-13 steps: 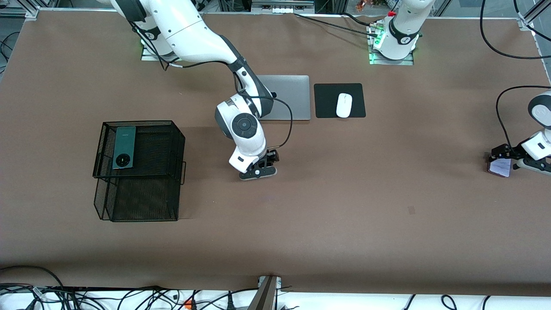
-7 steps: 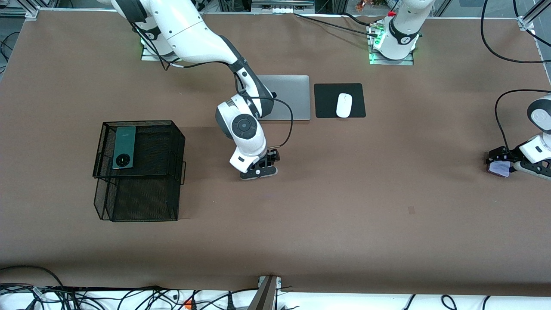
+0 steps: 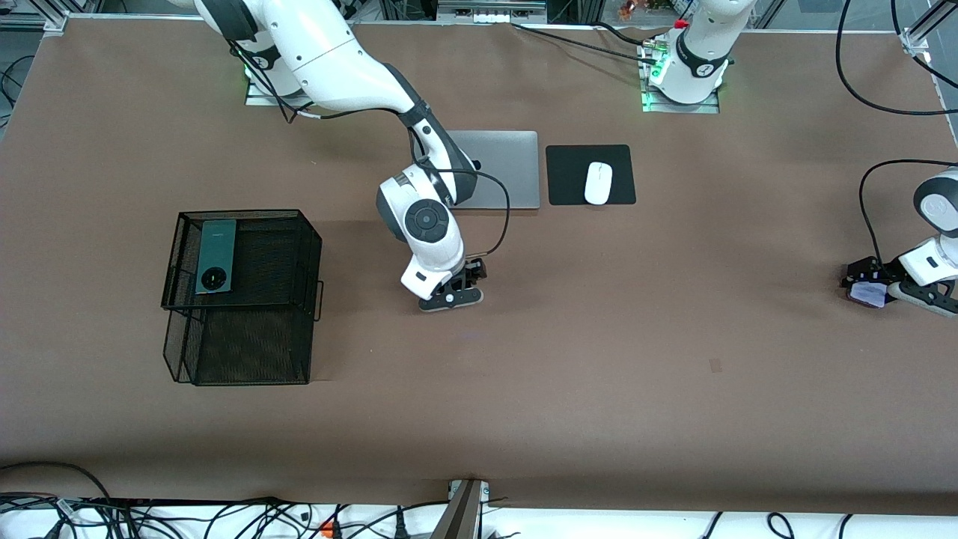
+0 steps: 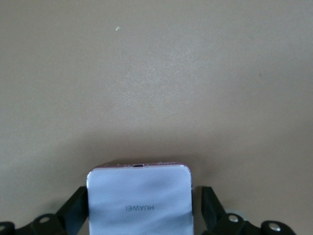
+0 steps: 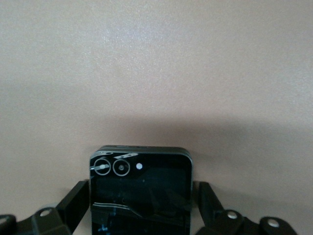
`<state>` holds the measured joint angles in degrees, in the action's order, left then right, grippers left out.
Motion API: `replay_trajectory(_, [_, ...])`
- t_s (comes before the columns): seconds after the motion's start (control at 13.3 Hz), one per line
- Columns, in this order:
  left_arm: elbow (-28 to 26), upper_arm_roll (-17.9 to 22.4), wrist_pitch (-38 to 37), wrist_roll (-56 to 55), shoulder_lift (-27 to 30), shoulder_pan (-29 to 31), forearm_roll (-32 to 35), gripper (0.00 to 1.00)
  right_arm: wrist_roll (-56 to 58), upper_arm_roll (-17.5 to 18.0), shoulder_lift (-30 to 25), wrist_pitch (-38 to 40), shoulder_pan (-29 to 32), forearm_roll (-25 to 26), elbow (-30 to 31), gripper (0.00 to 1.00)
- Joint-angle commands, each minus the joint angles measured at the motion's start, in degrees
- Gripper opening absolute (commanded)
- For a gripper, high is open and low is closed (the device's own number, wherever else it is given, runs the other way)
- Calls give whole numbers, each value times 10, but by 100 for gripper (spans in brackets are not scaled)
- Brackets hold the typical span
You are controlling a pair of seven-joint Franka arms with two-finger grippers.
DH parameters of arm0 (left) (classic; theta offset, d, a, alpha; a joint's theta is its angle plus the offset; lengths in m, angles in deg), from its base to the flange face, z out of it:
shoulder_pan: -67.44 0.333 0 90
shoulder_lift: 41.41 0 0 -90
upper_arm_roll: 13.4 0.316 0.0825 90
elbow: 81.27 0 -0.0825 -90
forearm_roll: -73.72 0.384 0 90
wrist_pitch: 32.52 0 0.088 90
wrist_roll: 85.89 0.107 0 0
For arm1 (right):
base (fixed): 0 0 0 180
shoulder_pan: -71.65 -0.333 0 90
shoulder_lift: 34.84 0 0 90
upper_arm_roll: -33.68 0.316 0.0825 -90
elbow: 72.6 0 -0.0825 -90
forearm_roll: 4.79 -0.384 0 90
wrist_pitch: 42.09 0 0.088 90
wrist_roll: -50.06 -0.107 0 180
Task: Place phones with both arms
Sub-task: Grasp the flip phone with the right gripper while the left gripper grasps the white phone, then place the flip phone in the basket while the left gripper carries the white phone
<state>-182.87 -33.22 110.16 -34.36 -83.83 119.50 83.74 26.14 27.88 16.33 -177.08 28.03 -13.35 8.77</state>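
Left wrist view gives you the pale lilac-white phone (image 4: 139,203) lying flat on the brown table (image 4: 156,73), with one finger (image 4: 76,208) of the left gripper (image 4: 142,213) on each side of it. A thin strip of table shows between each finger and the phone's edge, so the jaws stand apart and nothing is clamped. In the front view you find this phone (image 3: 870,293) at the left arm's end of the table, with the left gripper (image 3: 868,288) down over it.

Look at the right wrist view for the squarish black phone (image 5: 141,191), also flat on the table. The right gripper (image 5: 142,210) straddles it, its fingers (image 5: 78,198) just beside the phone's two long edges with only a sliver of gap, so they stand slightly apart and are not yet gripping. From the front, the right gripper (image 3: 453,296) sits low near the middle of the table, nearer to the camera than the silver laptop (image 3: 501,168).

You see the dark-green phone (image 3: 216,256) lying on top of the black wire basket (image 3: 247,299), toward the right arm's end of the table.

Beside the laptop, a white mouse (image 3: 598,183) rests on a black mouse pad (image 3: 569,176).
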Motion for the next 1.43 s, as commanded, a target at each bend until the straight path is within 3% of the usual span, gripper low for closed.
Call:
replay_trajectory(0.0, [31,2,-11,29,-15,-2,4,92,12,5,10,-15,-1,-1,0,70])
replay_trajectory(0.08, [32,3,-11,29,-16,-2,4,79,11,5,11,-19,-1,-1,0,38])
replay_trajectory(0.15, [33,3,-11,27,-18,-2,4,60,11,5,10,-19,-1,-1,0,22])
replay_trajectory(0.23, [33,3,-11,27,-19,-2,4,49,10,4,9,-19,-1,-1,-1,15])
replay_trajectory(0.38, [33,3,-11,18,-19,-2,4,25,10,2,-7,-13,1,-5,-3,14])
replay_trajectory(0.53, [33,1,-13,-16,-18,-21,-3,12,10,-19,-50,30,9,-8,-2,17])
replay_trajectory(0.9, [37,-5,-25,-197,-12,-117,-6,0,44,-133,-160,203,12,-8,0,22])
replay_trajectory(1.05, [37,-21,-30,-286,-7,-152,-7,0,66,-181,-195,249,12,-6,22,21])
replay_trajectory(1.35, [22,-58,-34,-463,9,-214,-4,0,119,-256,-296,226,11,-4,179,20])
